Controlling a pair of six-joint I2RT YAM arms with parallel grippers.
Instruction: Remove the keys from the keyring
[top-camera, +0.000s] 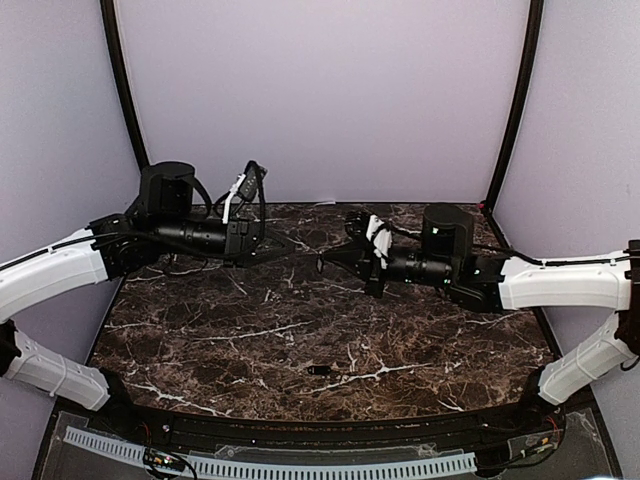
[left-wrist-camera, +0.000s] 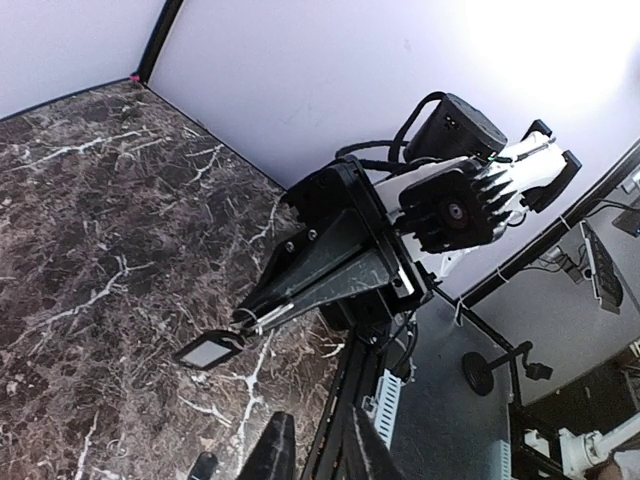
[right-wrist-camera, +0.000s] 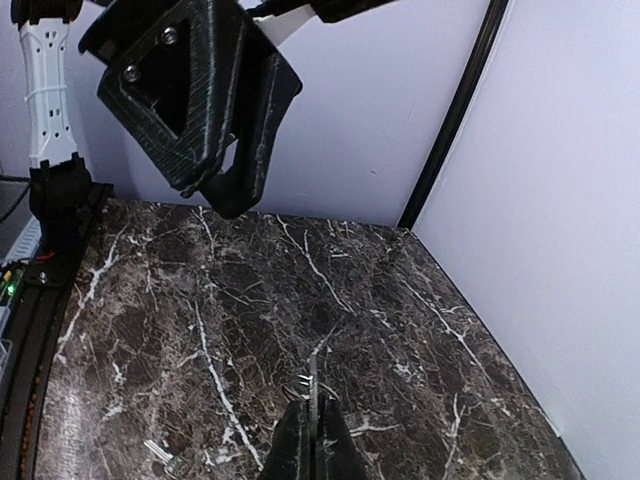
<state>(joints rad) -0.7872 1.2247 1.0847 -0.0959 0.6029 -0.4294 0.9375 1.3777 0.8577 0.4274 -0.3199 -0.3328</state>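
Observation:
My right gripper hovers over the back middle of the marble table, shut on the keyring. A thin metal loop shows at its tip in the right wrist view. A dark oblong key with a pale silvery face hangs from the ring. My left gripper faces it a short way to the left, open and empty; its fingers stand apart. Another small dark key lies loose on the table near the front middle. It also shows in the right wrist view.
The dark marble table is walled by lilac panels at the back and sides, with black corner posts. A cable tray runs along the near edge below the table.

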